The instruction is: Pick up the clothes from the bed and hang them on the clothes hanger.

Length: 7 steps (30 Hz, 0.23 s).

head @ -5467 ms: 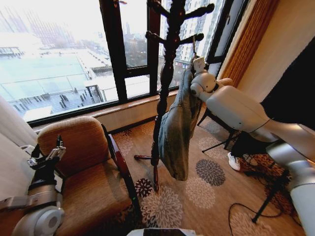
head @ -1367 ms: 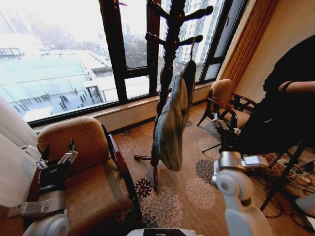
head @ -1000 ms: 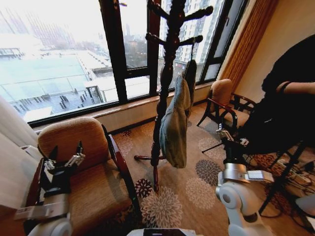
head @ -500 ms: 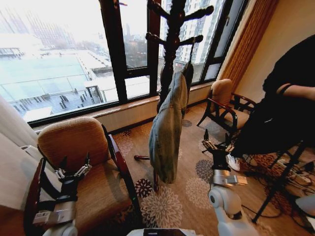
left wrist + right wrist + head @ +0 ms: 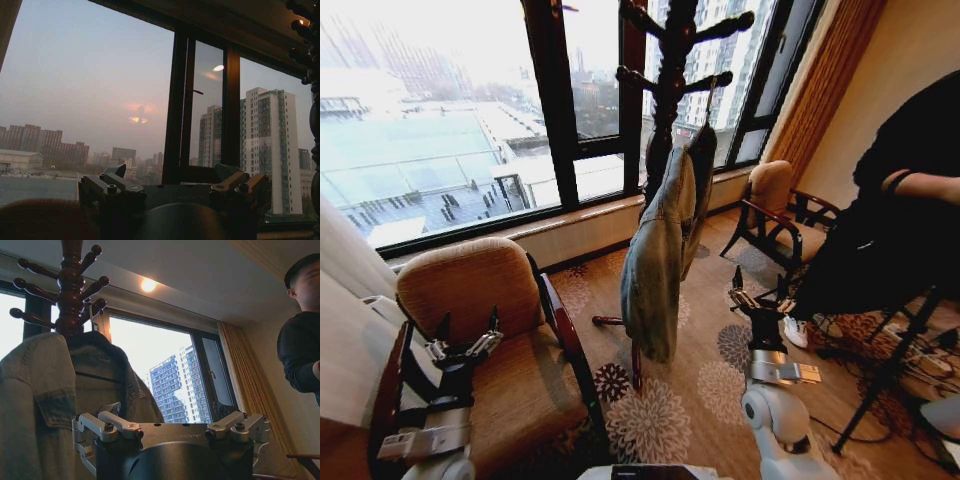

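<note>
**Denim jacket hangs from the coat stand, both grippers empty**

A wide window (image 5: 470, 120) with dark frames takes up the upper left and centre of the head view, with city buildings beyond it. A patterned carpet (image 5: 720, 390) with round floral motifs covers the floor across the lower right.

At lower left stands a brown upholstered armchair (image 5: 490, 300) with dark wooden arms. A second chair (image 5: 775, 205) sits farther back at centre right, near the curtain.

In the centre of the frame rises a dark turned-wood coat stand (image 5: 665, 90), its pegs branching out near the top edge. The light-blue denim jacket (image 5: 658, 260) hangs down from it, draped beside the pole, its lower edge clear of the floor. A thin black clothes hanger (image 5: 708, 105) hooks over a peg at upper centre, its hook just visible above the jacket's collar. In the right wrist view the jacket (image 5: 55, 395) covers the left half of the picture, with the stand's pegs (image 5: 70, 285) above it.

The left gripper (image 5: 460, 345) points upward at lower left, in front of the armchair seat, its fingers spread apart and holding nothing. The right gripper (image 5: 755, 295) points upward at lower centre right, near the jacket but apart from it, its fingers likewise spread and empty. In the wrist views, the left gripper (image 5: 175, 187) faces the window and the right gripper (image 5: 172, 427) faces the jacket.
</note>
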{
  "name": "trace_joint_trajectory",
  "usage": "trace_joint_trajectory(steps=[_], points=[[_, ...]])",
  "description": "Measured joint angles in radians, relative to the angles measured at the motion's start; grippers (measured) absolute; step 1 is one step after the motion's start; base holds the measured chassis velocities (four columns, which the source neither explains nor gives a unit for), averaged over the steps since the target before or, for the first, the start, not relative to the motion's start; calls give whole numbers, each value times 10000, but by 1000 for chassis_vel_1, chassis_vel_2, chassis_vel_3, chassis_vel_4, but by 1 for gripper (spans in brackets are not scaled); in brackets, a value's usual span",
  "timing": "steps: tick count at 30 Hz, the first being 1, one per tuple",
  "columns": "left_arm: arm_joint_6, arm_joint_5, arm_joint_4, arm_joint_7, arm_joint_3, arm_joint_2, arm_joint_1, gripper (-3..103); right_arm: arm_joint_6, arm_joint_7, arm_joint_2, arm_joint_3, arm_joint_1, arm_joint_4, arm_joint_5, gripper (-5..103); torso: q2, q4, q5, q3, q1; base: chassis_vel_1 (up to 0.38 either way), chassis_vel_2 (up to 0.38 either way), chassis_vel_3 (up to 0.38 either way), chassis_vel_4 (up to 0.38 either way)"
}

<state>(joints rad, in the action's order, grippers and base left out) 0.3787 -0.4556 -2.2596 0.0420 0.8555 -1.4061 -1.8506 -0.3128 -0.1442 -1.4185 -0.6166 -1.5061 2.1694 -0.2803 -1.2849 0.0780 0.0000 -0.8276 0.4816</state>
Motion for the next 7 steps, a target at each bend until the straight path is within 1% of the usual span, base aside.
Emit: trace_joint_trajectory(steps=[7], points=[[0, -3, -5, -3, 3, 0, -4, 100, 8, -14, 1, -4, 3, 7, -8, 100, 0, 0, 0, 0, 0, 0, 0, 0, 0]])
